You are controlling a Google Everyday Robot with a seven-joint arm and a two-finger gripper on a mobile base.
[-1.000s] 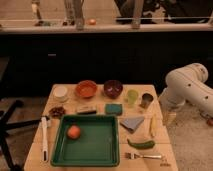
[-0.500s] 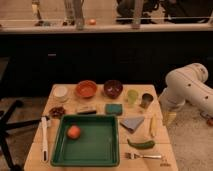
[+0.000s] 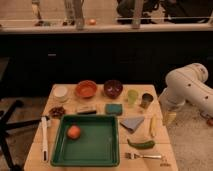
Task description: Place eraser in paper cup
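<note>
the eraser (image 3: 86,109) lies on the surface (image 3: 99,101) just beyond the far rim of the green tray (image 3: 95,144), towards that rim's left half; its long axis runs left to right, parallel to the rim; the teal sponge (image 3: 113,108) sits just beside it on the right; the paper cup (image 3: 60,93) stands upright beyond the tray's far left corner, a little further back and to the left of the eraser, near it but apart; the claw (image 3: 169,116) hangs at the end of the white arm off the tray's right side, past the right edge of the surface, well apart from both; whether the claw is wide or narrow cannot be told, and it looks to carry nothing; so the eraser lies leftward across the surface from the claw, with the sponge, the light green cup (image 3: 132,96) and the dark metal cup (image 3: 146,100) between; my judgement is that the reach has not yet begun, and that a grip across the eraser's short side would suit; no brand, label or writing can be read on anything.
</note>
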